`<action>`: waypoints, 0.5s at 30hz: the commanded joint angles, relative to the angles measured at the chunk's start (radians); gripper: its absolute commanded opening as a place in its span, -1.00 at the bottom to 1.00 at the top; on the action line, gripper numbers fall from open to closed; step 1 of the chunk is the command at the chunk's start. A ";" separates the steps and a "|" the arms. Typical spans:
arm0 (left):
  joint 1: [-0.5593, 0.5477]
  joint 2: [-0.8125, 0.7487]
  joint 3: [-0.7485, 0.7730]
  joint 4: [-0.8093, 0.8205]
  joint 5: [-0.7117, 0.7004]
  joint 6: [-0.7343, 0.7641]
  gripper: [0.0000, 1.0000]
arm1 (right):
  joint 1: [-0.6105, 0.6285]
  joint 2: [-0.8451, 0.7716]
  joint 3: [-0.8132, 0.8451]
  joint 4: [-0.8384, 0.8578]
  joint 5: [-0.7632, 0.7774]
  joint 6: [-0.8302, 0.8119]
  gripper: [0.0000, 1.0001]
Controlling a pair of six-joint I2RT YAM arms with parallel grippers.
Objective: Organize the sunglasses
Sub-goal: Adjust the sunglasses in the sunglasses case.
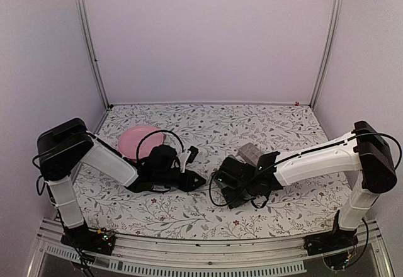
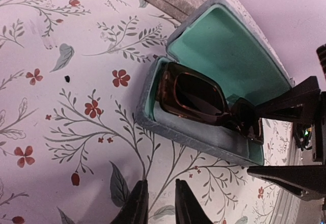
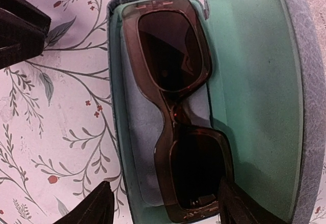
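Here, on the floral table (image 1: 208,123), centred nearer its front edge, the open blue-grey case (image 2: 229,46) holds the brown-lensed sunglasses (image 3: 175,114), the right gripper (image 3: 165,188) spread wide astride them, the left gripper (image 2: 160,183) barely parted, empty.

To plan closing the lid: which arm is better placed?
Right, probably: the right gripper, open, straddles the sunglasses in the case, one finger near the lid. The left gripper hangs beside it.

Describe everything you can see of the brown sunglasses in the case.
The sunglasses have a chunky translucent brown frame and dark rectangular lenses. Lenses up, arms hidden, they lie flat in the open blue-grey case, on pale padding, beside its mint-lined lid. The open right claw straddles one end; contact unclear.
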 commanded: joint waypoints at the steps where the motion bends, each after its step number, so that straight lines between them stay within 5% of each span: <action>1: 0.013 -0.013 -0.008 0.019 0.014 -0.004 -0.59 | 0.015 0.031 0.043 -0.046 0.051 0.010 0.47; 15: 0.014 -0.005 -0.011 0.032 0.024 -0.011 -0.60 | 0.043 0.104 0.114 -0.139 0.136 0.029 0.60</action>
